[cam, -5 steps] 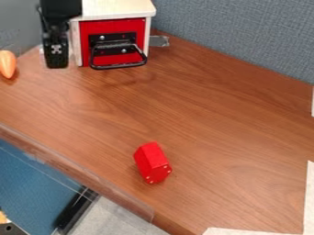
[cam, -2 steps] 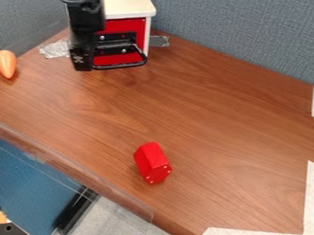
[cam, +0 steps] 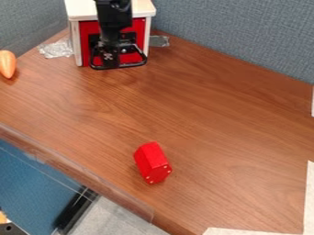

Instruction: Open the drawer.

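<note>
The drawer (cam: pixel 140 28) is at the upper left of the camera view, in a small cabinet (cam: pixel 80 9) with pale top and white sides, which stands at the far part of the wooden bench (cam: pixel 215 114). The drawer looks closed, its red front lying inside the cabinet's frame. On this front there is a black handle (cam: pixel 131 65), a loop which comes out toward the camera. The arm enters from the top edge, and the pincer (cam: pixel 109 58) hangs down before the drawer, at the left half of the handle, its lower end near the handle's bar. I cannot tell if it is apart or together, nor if it touches the handle. Crumpled foil (cam: pixel 56 48) lies just beside the cabinet on the left, and a piece of grey tape (cam: pixel 159 41) is at its right side. At the left edge of the view an orange thing (cam: pixel 7 64), rounded and narrower at its lower end, rests on the bench. Well apart from the cabinet, nearer to the camera, lies a red block (cam: pixel 152 163) with small pale dots on one end. Behind the bench rises a grey-blue partition (cam: pixel 233 36).
</note>
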`<state>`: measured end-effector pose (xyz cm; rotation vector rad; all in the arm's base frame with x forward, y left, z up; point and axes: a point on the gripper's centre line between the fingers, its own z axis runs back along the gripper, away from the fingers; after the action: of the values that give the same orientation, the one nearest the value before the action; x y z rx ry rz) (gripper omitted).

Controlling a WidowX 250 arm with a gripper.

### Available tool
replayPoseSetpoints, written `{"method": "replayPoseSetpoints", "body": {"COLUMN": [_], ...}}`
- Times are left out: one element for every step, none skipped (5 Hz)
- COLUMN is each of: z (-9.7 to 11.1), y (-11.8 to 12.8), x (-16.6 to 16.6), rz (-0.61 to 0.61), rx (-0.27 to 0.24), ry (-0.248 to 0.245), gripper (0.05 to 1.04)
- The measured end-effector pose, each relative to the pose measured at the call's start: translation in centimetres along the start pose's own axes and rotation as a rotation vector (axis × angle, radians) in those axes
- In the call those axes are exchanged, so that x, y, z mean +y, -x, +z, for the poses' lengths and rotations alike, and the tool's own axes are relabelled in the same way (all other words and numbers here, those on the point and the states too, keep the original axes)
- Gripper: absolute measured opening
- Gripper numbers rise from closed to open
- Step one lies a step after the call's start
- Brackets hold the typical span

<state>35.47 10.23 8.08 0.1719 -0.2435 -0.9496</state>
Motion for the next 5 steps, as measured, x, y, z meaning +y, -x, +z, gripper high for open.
{"method": "replayPoseSetpoints", "body": {"z": [-1.0, -2.1, -3.4, -4.5, -5.0], "y": [-0.5, -0.4, -0.2, -0.2, -0.2], "x": [0.3, 0.9, 0.8, 0.7, 0.7], "rz": [0.024, 0.054, 0.067, 0.056, 0.059], "rx": [0.02, 0.043, 0.068, 0.09, 0.1], "ry": [-0.006, -0.016, -0.009, -0.011, -0.015], "gripper": [0.999, 0.999, 0.999, 0.999, 0.948]}}
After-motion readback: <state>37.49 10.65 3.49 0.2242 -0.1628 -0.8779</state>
